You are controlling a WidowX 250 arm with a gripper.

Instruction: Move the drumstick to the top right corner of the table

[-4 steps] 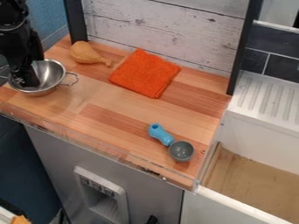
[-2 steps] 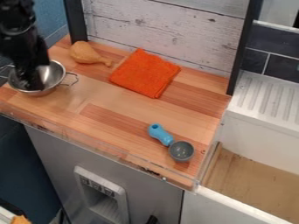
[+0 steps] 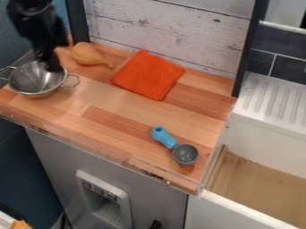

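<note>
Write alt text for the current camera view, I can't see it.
A black gripper hangs at the rim of a metal bowl on a wooden counter. The drumstick lies nearby, with an orange cloth and a blue-handled scoop farther right.

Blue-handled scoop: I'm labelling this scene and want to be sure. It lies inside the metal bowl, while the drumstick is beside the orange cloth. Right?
Not quite: the camera view shows the scoop on the wooden counter, well away from the metal bowl. The drumstick is beside the orange cloth.
</note>
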